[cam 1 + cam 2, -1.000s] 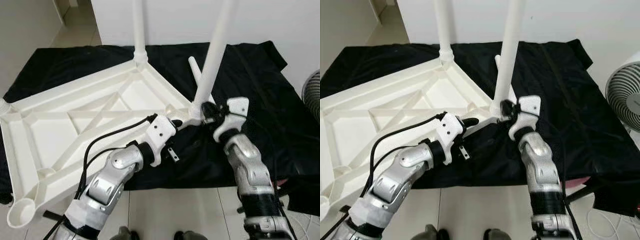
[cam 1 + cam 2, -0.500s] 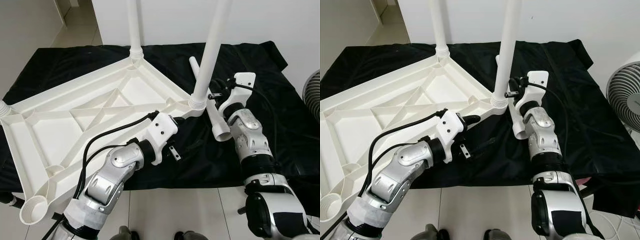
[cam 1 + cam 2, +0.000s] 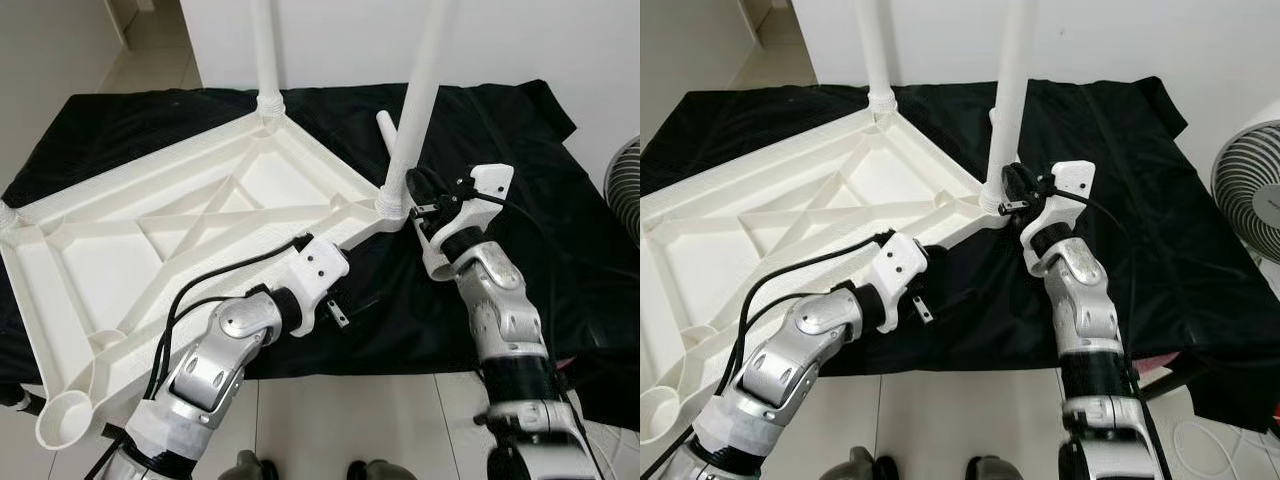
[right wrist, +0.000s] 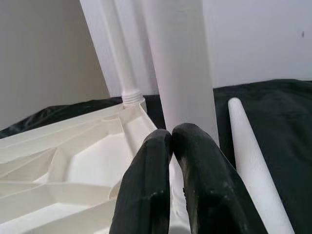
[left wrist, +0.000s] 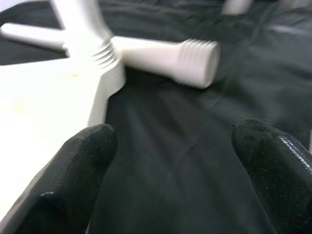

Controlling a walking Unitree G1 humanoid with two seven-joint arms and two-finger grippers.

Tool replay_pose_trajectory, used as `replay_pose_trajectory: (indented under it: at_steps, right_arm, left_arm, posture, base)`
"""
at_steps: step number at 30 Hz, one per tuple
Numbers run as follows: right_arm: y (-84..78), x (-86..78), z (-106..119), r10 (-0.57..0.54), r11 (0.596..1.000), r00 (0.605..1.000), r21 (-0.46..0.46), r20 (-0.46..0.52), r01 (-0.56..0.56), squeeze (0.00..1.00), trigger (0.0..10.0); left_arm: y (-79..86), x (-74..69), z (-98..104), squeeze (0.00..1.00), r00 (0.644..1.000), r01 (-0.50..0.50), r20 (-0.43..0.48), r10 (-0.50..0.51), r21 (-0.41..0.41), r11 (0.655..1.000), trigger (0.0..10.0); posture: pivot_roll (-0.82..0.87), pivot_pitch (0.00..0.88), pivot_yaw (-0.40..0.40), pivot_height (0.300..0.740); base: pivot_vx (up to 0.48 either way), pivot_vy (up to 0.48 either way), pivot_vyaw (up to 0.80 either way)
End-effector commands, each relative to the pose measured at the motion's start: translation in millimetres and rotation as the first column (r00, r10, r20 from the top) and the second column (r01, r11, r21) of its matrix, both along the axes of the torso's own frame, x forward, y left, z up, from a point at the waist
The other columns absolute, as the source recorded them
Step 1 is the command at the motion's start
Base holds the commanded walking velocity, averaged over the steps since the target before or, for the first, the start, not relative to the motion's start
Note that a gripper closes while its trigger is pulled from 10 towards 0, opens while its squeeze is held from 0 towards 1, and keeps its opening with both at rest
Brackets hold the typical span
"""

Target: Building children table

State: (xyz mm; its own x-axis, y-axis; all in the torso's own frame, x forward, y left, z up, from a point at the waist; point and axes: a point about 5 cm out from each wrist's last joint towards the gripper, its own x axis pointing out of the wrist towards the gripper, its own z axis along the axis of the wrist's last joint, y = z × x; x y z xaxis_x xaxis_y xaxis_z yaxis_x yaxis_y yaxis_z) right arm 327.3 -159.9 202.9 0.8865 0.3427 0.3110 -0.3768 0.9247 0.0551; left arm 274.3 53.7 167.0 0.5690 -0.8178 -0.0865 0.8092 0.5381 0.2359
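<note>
The white table top point(image 3: 150, 230) lies upside down on a black cloth point(image 3: 520, 140). Two white legs stand upright in its corner sockets, one at the far corner point(image 3: 265, 50) and one at the near right corner point(image 3: 418, 90). A loose leg point(image 3: 392, 140) lies on the cloth behind that corner, its threaded end point(image 5: 195, 56) pointing my way. My right gripper point(image 3: 415, 195) is shut with nothing between its fingers point(image 4: 156, 161), right at the base of the near leg point(image 4: 183, 63). My left gripper point(image 5: 170, 146) hangs open over the cloth beside the table's near edge point(image 5: 44, 97).
A white fan point(image 3: 1250, 180) stands at the right, beyond the cloth. An open round socket point(image 3: 58, 425) sits at the table's near left corner. Tiled floor point(image 3: 350, 420) runs along the cloth's front edge.
My right gripper swung off to the right of the near leg, then came back to its base. The left gripper sank slightly below the table's edge. The table top has tilted a little.
</note>
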Motion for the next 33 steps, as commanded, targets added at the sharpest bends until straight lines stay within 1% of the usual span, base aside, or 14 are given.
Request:
replay_pose_trajectory:
  at_steps: [1, 5, 10, 11, 15, 20, 22, 25, 26, 27, 28, 29, 30, 33]
  right_arm:
    - [-1.4, -5.7, 1, 0.008, 1.0, 1.0, 0.013, 0.0, -0.008, 0.0, 10.0]
    - [-3.2, -16.4, -1, 0.009, 0.999, 1.0, 0.035, -0.012, -0.009, 0.0, 10.0]
    - [-2.2, -27.3, 0, 0.024, 0.999, 0.999, 0.046, -0.029, -0.023, 0.0, 10.0]
    - [-2.2, -27.3, 0, 0.024, 0.999, 0.999, 0.046, -0.029, -0.023, 0.0, 10.0]
    - [-2.4, -31.8, 4, 0.026, 0.999, 0.999, 0.049, -0.041, -0.024, 0.0, 10.0]
    - [-0.6, -33.4, 5, 0.033, 0.998, 0.998, 0.051, -0.046, -0.03, 0.0, 10.0]
    - [0.4, -34.0, 5, 0.036, 0.998, 0.998, 0.053, -0.052, -0.033, 0.0, 10.0]
    - [0.6, -34.4, 5, 0.036, 0.998, 0.998, 0.054, -0.055, -0.033, 0.0, 10.0]
    - [0.5, -34.8, 3, 0.035, 0.998, 0.997, 0.053, -0.062, -0.032, 0.0, 10.0]
    - [0.5, -34.8, 3, 0.035, 0.998, 0.997, 0.053, -0.062, -0.032, 0.0, 10.0]
    - [0.3, -35.3, 2, 0.034, 0.998, 0.997, 0.052, -0.069, -0.031, 0.0, 10.0]
    - [0.3, -35.3, 2, 0.034, 0.998, 0.997, 0.052, -0.069, -0.031, 0.0, 10.0]
    - [0.1, -35.5, 1, 0.033, 0.998, 0.997, 0.051, -0.074, -0.029, 0.0, 10.0]
    - [-0.1, -35.5, 1, 0.03, 0.998, 0.997, 0.052, -0.077, -0.026, 0.0, 10.0]
  left_arm:
    - [10.9, 9.9, 1, 0.0, 0.98, -0.198, 0.017, 0.198, -0.001, 0.98, 10.0]
    - [21.5, 15.8, 2, 0.0, 0.963, -0.27, -0.021, 0.27, -0.005, 0.963, 10.0]
    - [31.1, 19.5, -7, 0.0, 0.941, -0.329, -0.064, 0.332, 0.042, 0.943, 10.0]
    - [31.1, 19.5, -7, 0.0, 0.941, -0.329, -0.064, 0.332, 0.042, 0.943, 10.0]
    - [35.6, 22.5, -15, 0.0, 0.925, -0.358, -0.091, 0.37, 0.121, 0.926, 10.0]
    - [37.7, 22.2, -18, 0.0, 0.91, -0.38, -0.121, 0.397, 0.145, 0.914, 10.0]
    - [44.8, 24.3, -22, 0.0, 0.876, -0.434, -0.147, 0.46, 0.178, 0.883, 10.0]
    - [49.1, 25.9, -25, 0.0, 0.856, -0.462, -0.16, 0.492, 0.193, 0.866, 10.0]
    - [55.3, 27.6, -26, 0.0, 0.827, -0.499, -0.177, 0.534, 0.205, 0.842, 7.0]
    - [55.3, 27.6, -26, 0.0, 0.827, -0.499, -0.177, 0.534, 0.205, 0.842, 7.0]
    - [59.8, 29.1, -27, 0.0, 0.804, -0.529, -0.185, 0.565, 0.209, 0.822, 1.0]
    - [59.8, 29.1, -27, 0.0, 0.804, -0.529, -0.185, 0.565, 0.209, 0.822, 1.0]
    - [63.4, 30.3, -27, 0.0, 0.783, -0.555, -0.197, 0.59, 0.208, 0.805, 0.0]
    - [65.3, 32.0, -25, 0.0, 0.768, -0.576, -0.196, 0.609, 0.203, 0.792, 0.0]
  posture:
    - [-0.11, 0.144, 0.043, 0.74]
    - [-0.12, 0.145, 0.049, 0.74]
    - [-0.12, 0.141, 0.052, 0.74]
    - [-0.12, 0.141, 0.052, 0.74]
    - [-0.12, 0.141, 0.052, 0.74]
    - [-0.11, 0.129, 0.053, 0.74]
    - [-0.11, 0.123, 0.054, 0.74]
    - [-0.11, 0.123, 0.054, 0.74]
    - [-0.11, 0.126, 0.053, 0.74]
    - [-0.11, 0.126, 0.053, 0.74]
    - [-0.11, 0.126, 0.053, 0.74]
    - [-0.11, 0.126, 0.053, 0.74]
    - [-0.11, 0.126, 0.053, 0.74]
    - [-0.11, 0.126, 0.053, 0.74]
  base:
    - [0.0, 0.0, 0.0]
    - [0.0, 0.0, 0.0]
    - [0.0, 0.0, 0.0]
    - [0.0, 0.0, 0.0]
    - [0.0, 0.0, 0.0]
    - [0.0, 0.0, 0.0]
    - [0.0, 0.0, 0.0]
    - [0.0, 0.0, 0.0]
    - [0.0, 0.0, 0.0]
    - [0.0, 0.0, 0.0]
    - [0.0, 0.0, 0.0]
    - [0.0, 0.0, 0.0]
    - [0.0, 0.0, 0.0]
    - [0.0, 0.0, 0.0]
